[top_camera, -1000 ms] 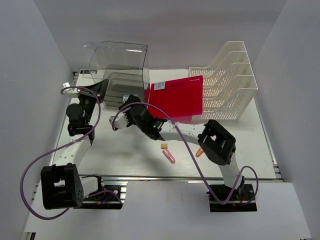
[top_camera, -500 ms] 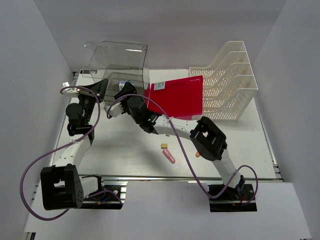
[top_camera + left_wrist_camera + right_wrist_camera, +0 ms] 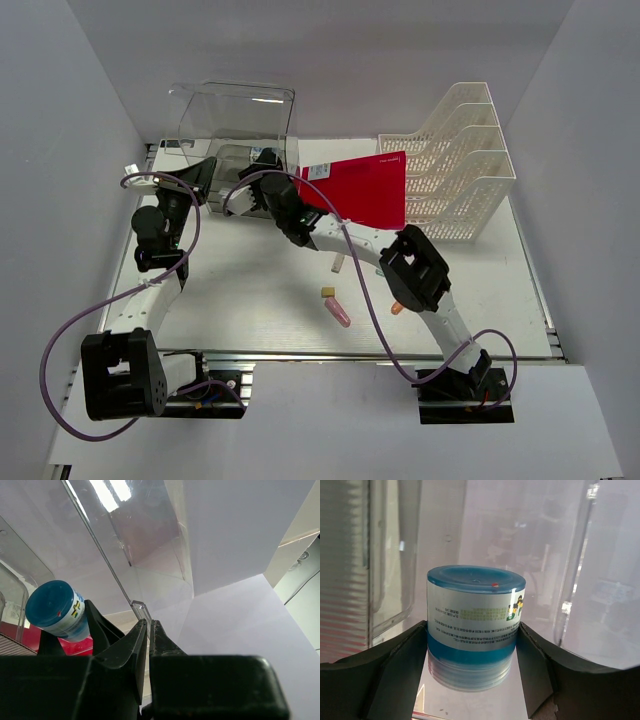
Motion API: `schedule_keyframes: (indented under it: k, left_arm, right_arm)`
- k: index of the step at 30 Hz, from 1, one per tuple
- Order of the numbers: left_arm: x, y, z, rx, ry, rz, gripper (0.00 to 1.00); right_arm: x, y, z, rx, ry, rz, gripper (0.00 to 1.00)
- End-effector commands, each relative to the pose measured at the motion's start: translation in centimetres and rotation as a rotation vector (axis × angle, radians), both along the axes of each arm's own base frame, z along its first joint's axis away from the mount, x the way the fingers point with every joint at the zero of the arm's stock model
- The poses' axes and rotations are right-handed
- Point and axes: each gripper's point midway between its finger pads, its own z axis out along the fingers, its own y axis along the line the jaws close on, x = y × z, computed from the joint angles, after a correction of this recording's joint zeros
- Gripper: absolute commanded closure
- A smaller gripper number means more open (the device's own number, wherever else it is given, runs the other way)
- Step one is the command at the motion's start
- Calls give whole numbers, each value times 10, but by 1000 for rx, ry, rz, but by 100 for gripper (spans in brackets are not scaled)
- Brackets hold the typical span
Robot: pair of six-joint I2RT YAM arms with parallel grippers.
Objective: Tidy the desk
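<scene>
My right gripper (image 3: 472,652) is shut on a small round blue jar (image 3: 472,622) with a white printed label, one finger on each side of it. In the top view this gripper (image 3: 266,165) is at the mouth of the clear plastic drawer box (image 3: 235,120) at the back left of the white desk (image 3: 250,300). My left gripper (image 3: 148,622) is shut on a thin clear edge of that box (image 3: 141,611), and the jar (image 3: 56,610) shows to its left. In the top view the left gripper (image 3: 205,172) is at the box's left front corner.
A red folder (image 3: 360,195) leans against the white mesh file rack (image 3: 460,160) at the back right. A small yellow block (image 3: 327,292), a pink piece (image 3: 340,313), an orange piece (image 3: 398,308) and a small white piece (image 3: 337,264) lie mid-desk. A silver rail (image 3: 300,355) runs along the near edge.
My right arm has carried the jar a little back and up at the drawer box. The left arm has not moved.
</scene>
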Motion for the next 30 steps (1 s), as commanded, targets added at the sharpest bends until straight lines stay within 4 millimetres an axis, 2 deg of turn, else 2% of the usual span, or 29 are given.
schedule_keyframes:
  k: [1,2,3,5,6,10,16,23,29,30]
  left_arm:
    - [-15,-2,44,2,-122,-5,97]
    - [-15,-2,45,4,-124,-5,97]
    - [-15,-3,44,3,-123,-7,96]
    - [-15,-3,44,4,-124,-6,97]
    - [-15,-2,45,2,-126,-5,97]
    - [-15,-3,44,4,-122,-9,97]
    - [-15,-2,43,4,-121,-6,97]
    - [-15,-3,41,5,-114,-9,96]
    - [-15,-3,41,5,-114,-9,97]
    - [-15,-3,41,3,-114,-9,97]
  right_arm:
    - [-1,6,36,75,-34,16,87]
    - [2,5,38,76,-33,11,81]
    - [3,4,36,75,-27,8,66]
    - [5,2,34,63,-12,-4,55]
    - [5,2,34,66,-7,-5,44]
    - [4,0,32,59,5,-7,29]
    - [0,-1,32,68,30,0,25]
    - [-4,-5,30,65,49,6,12]
    - [-8,-6,27,66,75,19,11]
    - [-12,-6,34,78,77,28,14]
